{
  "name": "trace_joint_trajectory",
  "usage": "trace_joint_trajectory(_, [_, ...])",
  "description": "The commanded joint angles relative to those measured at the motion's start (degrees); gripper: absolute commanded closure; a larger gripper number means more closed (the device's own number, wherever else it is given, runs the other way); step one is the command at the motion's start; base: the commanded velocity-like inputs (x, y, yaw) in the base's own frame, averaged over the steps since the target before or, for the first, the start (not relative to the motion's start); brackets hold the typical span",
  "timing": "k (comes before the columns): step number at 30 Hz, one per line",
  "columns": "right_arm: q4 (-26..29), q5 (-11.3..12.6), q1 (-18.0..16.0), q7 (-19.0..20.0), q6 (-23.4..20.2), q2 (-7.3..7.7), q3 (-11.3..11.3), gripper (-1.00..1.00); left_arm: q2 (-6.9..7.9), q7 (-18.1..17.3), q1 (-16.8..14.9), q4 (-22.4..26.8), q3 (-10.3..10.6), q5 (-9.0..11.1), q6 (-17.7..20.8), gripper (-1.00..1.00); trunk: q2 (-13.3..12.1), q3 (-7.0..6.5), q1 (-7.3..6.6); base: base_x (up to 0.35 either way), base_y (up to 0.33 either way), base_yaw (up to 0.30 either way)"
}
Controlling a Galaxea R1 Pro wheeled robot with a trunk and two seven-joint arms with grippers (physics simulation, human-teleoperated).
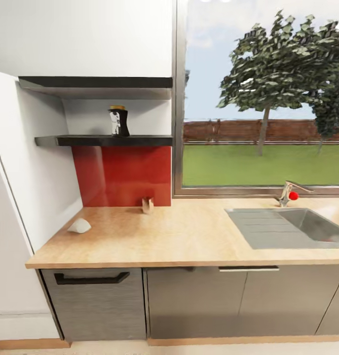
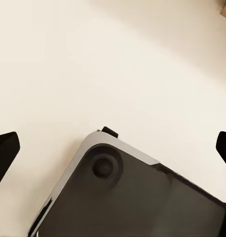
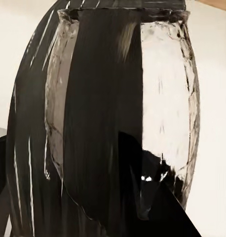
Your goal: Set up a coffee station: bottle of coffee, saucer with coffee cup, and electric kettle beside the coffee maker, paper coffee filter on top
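A small dark yellow-capped bottle of coffee (image 1: pixel 119 121) stands on the thin dark kitchen shelf (image 1: pixel 104 141); the left gripper (image 2: pixel 113 148) is spread wide, and the clear glass electric kettle (image 3: pixel 123 118) crowds out the right wrist view, hiding whether the right gripper grips.

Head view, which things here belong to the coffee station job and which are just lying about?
Job:
bottle of coffee on the kitchen shelf
paper coffee filter on the kitchen countertop

Lying about:
small wooden holder
sink
tap

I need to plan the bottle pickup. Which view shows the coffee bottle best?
The head view: the bottle stands upright on the shelf, yellow cap and label clear. The wrist views give nothing of it; the right wrist faces a clear glass body up close.
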State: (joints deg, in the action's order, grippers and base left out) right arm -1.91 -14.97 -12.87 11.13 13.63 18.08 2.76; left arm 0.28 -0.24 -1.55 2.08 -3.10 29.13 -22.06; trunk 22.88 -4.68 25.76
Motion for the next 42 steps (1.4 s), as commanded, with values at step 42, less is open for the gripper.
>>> trace_joint_trajectory(42, [-0.19,-0.26,0.03,0.12,0.43,0.03,0.32,1.0,-0.01,-0.03,-0.03,-0.12,-0.25,-0.31,-0.26,-1.0,0.04,0.04,0.02,0.0,-0.326,0.008])
